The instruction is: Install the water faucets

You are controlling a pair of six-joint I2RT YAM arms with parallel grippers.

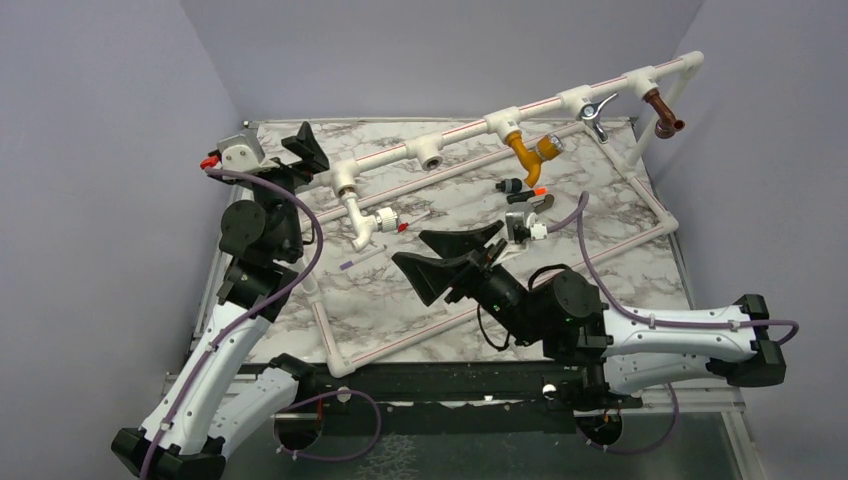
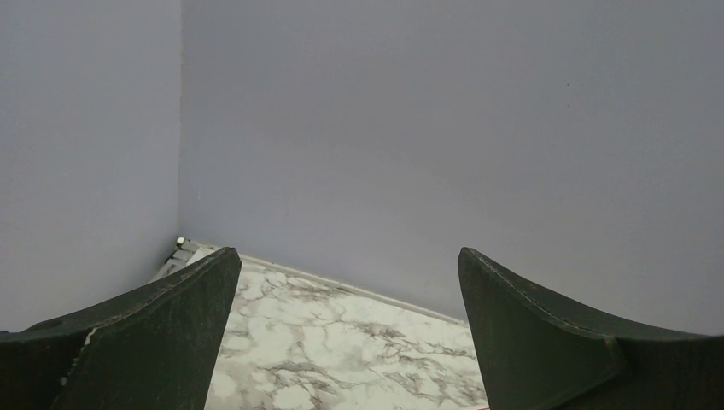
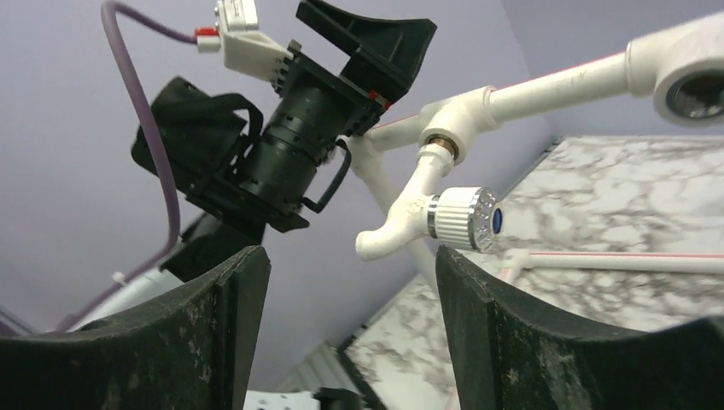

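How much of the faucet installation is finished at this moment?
Done: white faucet, mustard-yellow faucet, chrome-levered faucet and brown faucet sit in tees of the pipe frame. In hand: nothing; left gripper and right gripper are open and empty. Left: the black-and-orange faucet lies on the table, one tee socket is empty.

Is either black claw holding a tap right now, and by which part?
Nothing is held: the left tool and the right tool are both open and empty. The white faucet hangs ungripped.

You have: white tap (image 3: 399, 225) with silver, blue-dotted knob (image 3: 465, 219); mustard tap (image 1: 528, 150); copper-brown tap (image 1: 662, 110); white pipe frame (image 1: 465, 137), red-striped; grey-veined white marble tabletop (image 1: 620, 265); lilac walls (image 1: 100, 150).
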